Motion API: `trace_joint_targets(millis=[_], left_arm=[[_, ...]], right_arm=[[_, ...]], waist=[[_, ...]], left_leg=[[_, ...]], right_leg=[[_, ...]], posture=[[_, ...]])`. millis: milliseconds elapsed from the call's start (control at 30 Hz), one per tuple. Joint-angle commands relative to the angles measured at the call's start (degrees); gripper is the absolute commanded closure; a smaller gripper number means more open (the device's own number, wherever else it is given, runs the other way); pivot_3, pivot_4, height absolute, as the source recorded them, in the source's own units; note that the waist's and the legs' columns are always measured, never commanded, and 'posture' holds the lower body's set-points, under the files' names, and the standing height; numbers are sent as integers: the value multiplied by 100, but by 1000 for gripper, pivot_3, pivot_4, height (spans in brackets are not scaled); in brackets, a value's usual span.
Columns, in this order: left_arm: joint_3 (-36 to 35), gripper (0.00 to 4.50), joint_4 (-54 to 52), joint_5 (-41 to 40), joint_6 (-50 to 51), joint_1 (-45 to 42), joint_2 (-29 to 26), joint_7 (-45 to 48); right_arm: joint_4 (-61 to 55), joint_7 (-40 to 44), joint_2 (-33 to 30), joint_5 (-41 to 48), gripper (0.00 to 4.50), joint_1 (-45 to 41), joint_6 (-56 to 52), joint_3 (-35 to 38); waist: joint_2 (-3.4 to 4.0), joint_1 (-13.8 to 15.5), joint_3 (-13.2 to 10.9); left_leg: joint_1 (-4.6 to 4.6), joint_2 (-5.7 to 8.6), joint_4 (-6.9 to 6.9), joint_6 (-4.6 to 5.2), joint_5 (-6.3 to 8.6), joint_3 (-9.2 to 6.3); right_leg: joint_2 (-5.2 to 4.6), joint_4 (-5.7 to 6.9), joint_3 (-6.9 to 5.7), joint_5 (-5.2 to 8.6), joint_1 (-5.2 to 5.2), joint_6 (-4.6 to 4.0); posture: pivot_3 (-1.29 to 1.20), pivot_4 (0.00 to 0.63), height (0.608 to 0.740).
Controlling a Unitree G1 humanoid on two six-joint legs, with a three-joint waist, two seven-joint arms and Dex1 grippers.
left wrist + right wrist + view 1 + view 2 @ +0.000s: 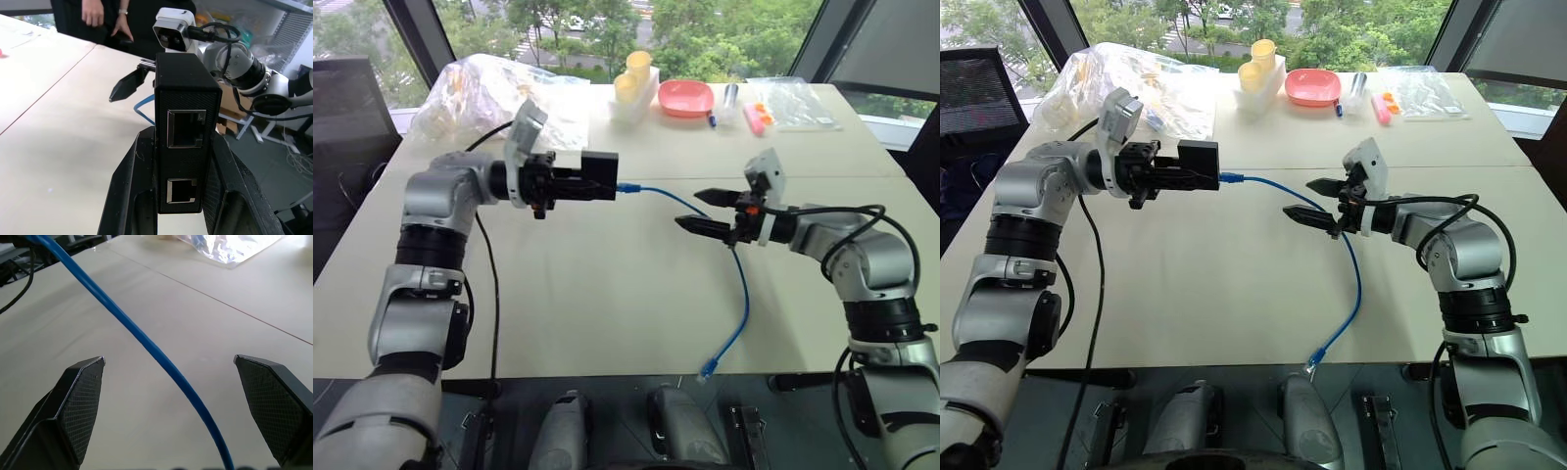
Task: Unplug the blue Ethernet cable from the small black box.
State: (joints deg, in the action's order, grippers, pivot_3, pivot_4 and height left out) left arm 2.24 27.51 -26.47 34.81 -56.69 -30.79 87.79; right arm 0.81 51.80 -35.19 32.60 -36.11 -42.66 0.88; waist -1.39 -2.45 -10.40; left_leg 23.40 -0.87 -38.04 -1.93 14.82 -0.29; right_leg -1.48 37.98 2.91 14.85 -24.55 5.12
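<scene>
Nearest the camera, one clear plug (707, 370) at the free end of the blue Ethernet cable (741, 294) hangs just over the near edge of the desk (607, 294). From there the single cable climbs, passes between the two spread fingers of the right claw (705, 211) without being pinched, and arcs leftward to its other plug (626, 187), which is still seated in one side of the small black box (599, 174). The left claw (178, 196) is pressed shut on that box, holding it up off the desk with one finger on each flat side; in the left wrist view the box's end face shows two open ports (185, 128), one above the other. The right claw's fingers (78, 401) stand wide apart, with the blue cord running through the gap and touching neither. At the far side of the desk sit one pink dish (686, 97), two yellow cups (633, 75) in a white holder, one crumpled clear plastic bag (484, 93) on the left and one flatter clear bag (793, 101) on the right. One person (105, 14) stands beyond the desk in the left wrist view.
</scene>
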Motion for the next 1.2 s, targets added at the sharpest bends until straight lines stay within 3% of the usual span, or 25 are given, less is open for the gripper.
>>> trace_joint_targets(millis=[33, 1167, 1200], left_arm=[[86, 3975, -254, -43, -35, 11, 60, 74], [141, 3975, -21, 36, -292, -77, 429, 116], [139, 3975, -25, 35, -285, -78, 428, 118]], right_arm=[[-295, -61, 242, 508, 14, -396, -297, 305], [-690, -11, 639, 812, 14, -476, -745, 93], [-659, -34, 653, 806, 253, -488, -740, 105]], waist=[[0, 0, 0], [0, 6, 0], [0, 5, 0]], left_leg=[[0, 0, 0, 0, 0, -1], [1, 0, 0, 0, 0, -3], [1, 0, 0, 0, 0, -3]], right_leg=[[0, 1, 0, 0, 0, 0], [-2, 0, -1, 0, 0, 0], [-2, 0, -1, 0, 0, 0]], posture=[[0, 150, 735], [0, 150, 735], [0, 150, 735]])
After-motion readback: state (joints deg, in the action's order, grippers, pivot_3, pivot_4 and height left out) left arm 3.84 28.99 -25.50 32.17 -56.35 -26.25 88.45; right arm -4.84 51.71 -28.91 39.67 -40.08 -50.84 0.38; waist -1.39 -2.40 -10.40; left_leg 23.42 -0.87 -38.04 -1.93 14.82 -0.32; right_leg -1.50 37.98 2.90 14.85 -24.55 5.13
